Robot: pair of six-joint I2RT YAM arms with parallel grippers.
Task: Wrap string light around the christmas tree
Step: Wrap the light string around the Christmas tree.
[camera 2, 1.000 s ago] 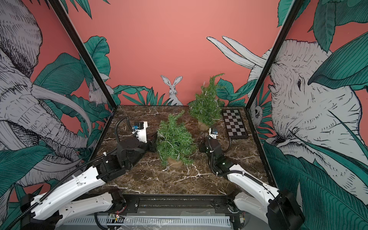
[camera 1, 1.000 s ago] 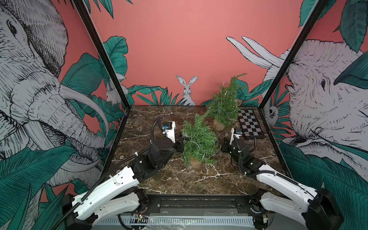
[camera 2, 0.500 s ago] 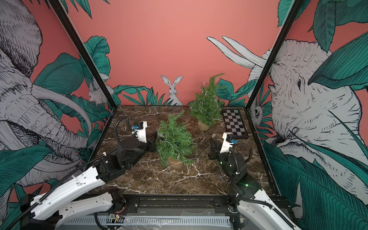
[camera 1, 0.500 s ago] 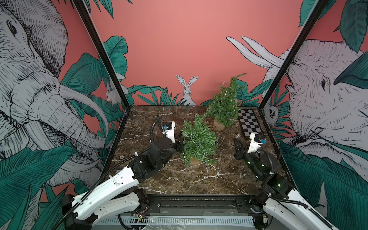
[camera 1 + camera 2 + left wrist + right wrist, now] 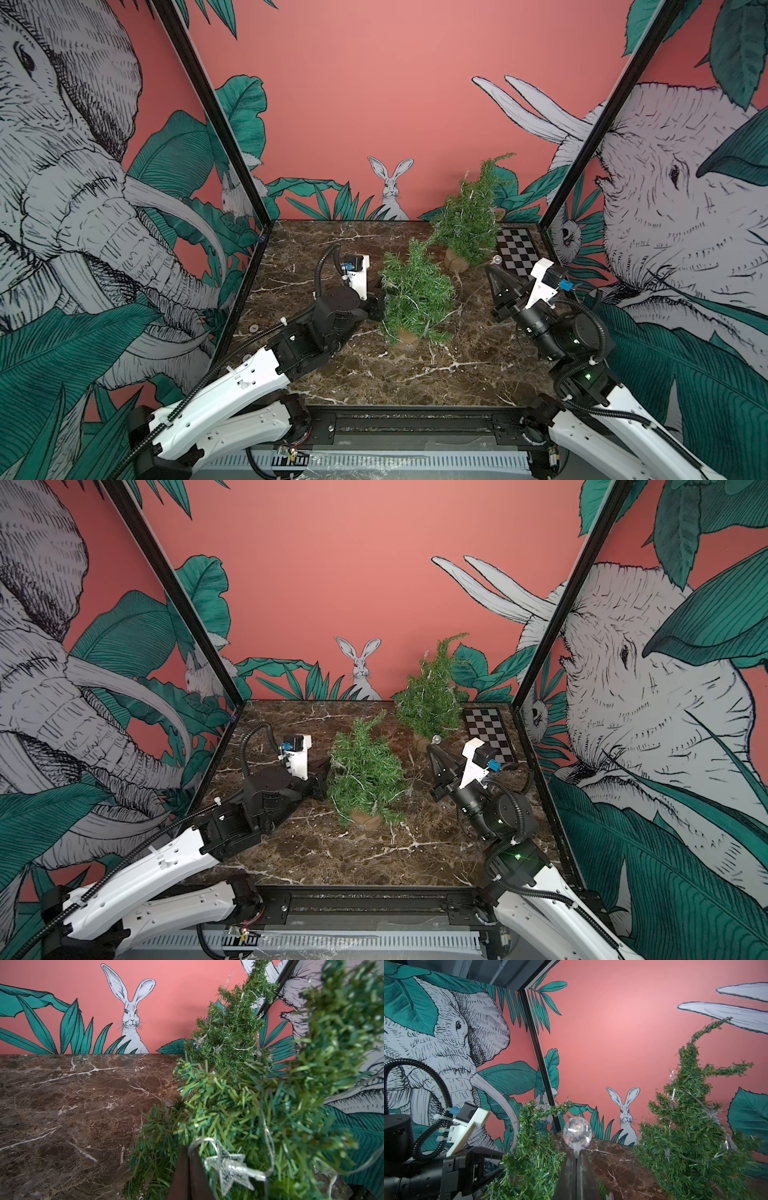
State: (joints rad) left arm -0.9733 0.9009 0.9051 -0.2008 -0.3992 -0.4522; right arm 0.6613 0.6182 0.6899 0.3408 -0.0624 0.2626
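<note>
Two small green christmas trees stand on the marble table. The near tree (image 5: 415, 295) (image 5: 365, 771) carries a thin silvery string light with a clear star (image 5: 228, 1164). My left gripper (image 5: 380, 299) (image 5: 188, 1150) is pressed into that tree's left side, shut, with a loop of the wire pinched at its tips. My right gripper (image 5: 494, 269) (image 5: 577, 1152) hangs raised to the right of the near tree, shut on the stem of the string's clear ball bulb (image 5: 495, 260) (image 5: 577, 1133). The far tree (image 5: 469, 224) (image 5: 691, 1130) also has wire and stars on it.
A black-and-white checkerboard (image 5: 517, 253) lies at the back right, just behind the right gripper. Painted walls with black corner posts (image 5: 569, 187) close in the table (image 5: 332, 257) on three sides. The left arm (image 5: 332, 316) lies low across the front left.
The right arm has risen beside the near tree, carrying the ball bulb. The left gripper has stayed at the tree.
</note>
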